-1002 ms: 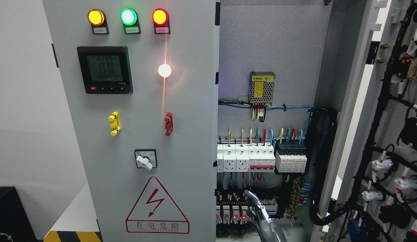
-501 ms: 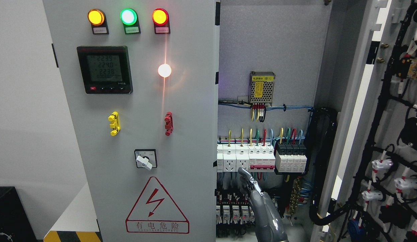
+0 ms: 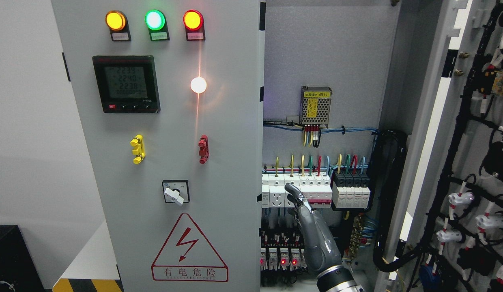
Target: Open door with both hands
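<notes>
Two doors belong to the cabinet (image 3: 328, 52): the left door (image 3: 231, 121) stands shut beside the exposed interior, and the right door (image 3: 458, 134) is swung wide open at the cabinet's right. Inside the cabinet sit a perforated power supply (image 3: 315, 106) high up, a row of white breakers (image 3: 296, 190) and black breakers (image 3: 351, 188) lower down. One hand (image 3: 312, 227) rises from below the cabinet's opening, fingers extended together and gripping nothing, fingertips (image 3: 290, 187) before the white breakers.
</notes>
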Tool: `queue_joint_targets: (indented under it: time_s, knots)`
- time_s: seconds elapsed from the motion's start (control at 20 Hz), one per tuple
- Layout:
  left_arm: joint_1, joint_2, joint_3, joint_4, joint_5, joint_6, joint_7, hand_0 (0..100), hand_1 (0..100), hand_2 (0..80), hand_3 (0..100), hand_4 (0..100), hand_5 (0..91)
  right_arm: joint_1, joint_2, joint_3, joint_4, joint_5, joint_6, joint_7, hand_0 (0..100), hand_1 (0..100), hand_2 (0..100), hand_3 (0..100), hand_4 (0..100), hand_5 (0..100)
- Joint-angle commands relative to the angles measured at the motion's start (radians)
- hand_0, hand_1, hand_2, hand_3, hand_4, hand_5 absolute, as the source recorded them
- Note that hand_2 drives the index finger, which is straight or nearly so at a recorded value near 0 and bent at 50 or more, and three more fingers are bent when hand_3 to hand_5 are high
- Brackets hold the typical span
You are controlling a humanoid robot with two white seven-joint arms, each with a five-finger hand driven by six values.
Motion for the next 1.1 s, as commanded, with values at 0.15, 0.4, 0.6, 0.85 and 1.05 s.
queue_joint_targets:
  time_s: [0.15, 0.4, 0.6, 0.85, 1.05]
  knots:
    - [0.0, -0.001, 0.0, 0.022, 0.0, -0.001, 0.003, 0, 0, 0.0, 0, 0, 0.0, -0.075, -0.002, -0.026, 0.094, -0.063, 0.018, 0.013, 0, 0, 0, 0, 0, 0]
    - [0.0, -0.003, 0.0, 0.022, 0.0, -0.001, 0.003, 0, 0, 0.0, 0, 0, 0.0, -0.107, -0.003, -0.026, 0.13, -0.065, 0.031, 0.017, 0, 0, 0, 0, 0, 0]
    - [0.0, -0.003, 0.0, 0.022, 0.0, 0.0, 0.002, 0, 0, 0.0, 0, 0, 0.0, -0.13, -0.003, -0.028, 0.15, -0.065, 0.031, 0.017, 0, 0, 0, 0, 0, 0]
    - [0.0, -0.001, 0.0, 0.022, 0.0, 0.0, 0.003, 0, 0, 0.0, 0, 0, 0.0, -0.152, -0.005, -0.026, 0.153, -0.085, 0.04, 0.022, 0, 0, 0, 0, 0, 0]
    - [0.0, -0.003, 0.0, 0.022, 0.0, 0.0, 0.002, 0, 0, 0.0, 0, 0, 0.0, -0.153, -0.003, -0.028, 0.15, -0.123, 0.072, 0.119, 0, 0, 0, 0, 0, 0]
